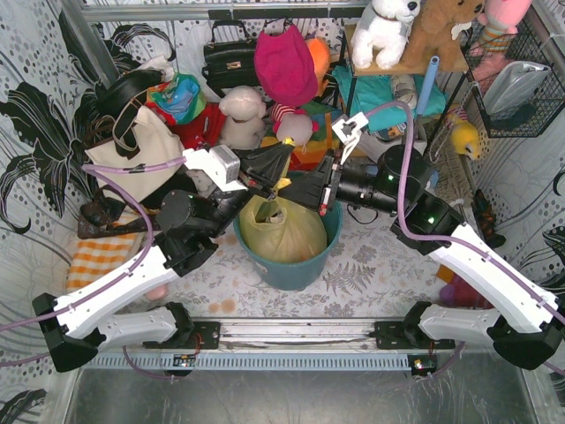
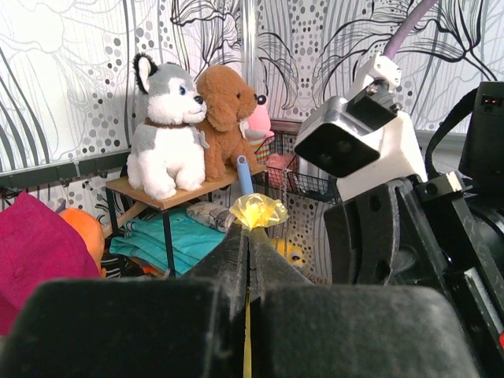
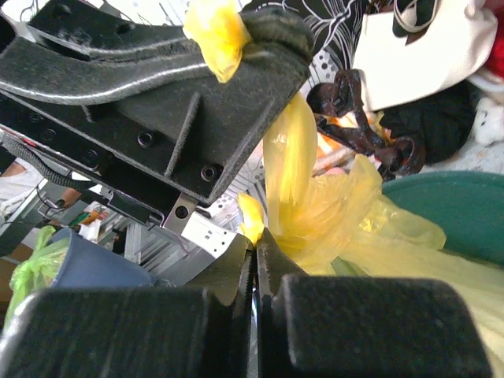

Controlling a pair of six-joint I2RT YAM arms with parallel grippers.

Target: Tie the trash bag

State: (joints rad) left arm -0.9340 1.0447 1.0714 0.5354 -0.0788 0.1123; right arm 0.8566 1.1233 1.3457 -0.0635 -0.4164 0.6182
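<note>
The yellow-green trash bag (image 1: 284, 231) sits in a teal round bin (image 1: 305, 269) at the table's middle. Its gathered top rises between my two grippers. My left gripper (image 1: 278, 183) is shut on one bag tail; a yellow tuft (image 2: 257, 211) sticks out past its fingertips. My right gripper (image 1: 300, 196) is shut on another tail, with a tuft (image 3: 252, 220) at its tips. In the right wrist view the bag (image 3: 358, 224) bulges beside the left gripper's fingers (image 3: 197, 94), which pinch a tail above it. The two grippers meet just over the bag's neck.
A cream tote bag (image 1: 141, 146) with dark straps stands at the back left. Plush toys, a black handbag (image 1: 231, 57) and a small shelf (image 1: 397, 66) crowd the back. A wire basket (image 1: 516, 79) hangs at the right wall. An orange checked cloth (image 1: 97, 256) lies left.
</note>
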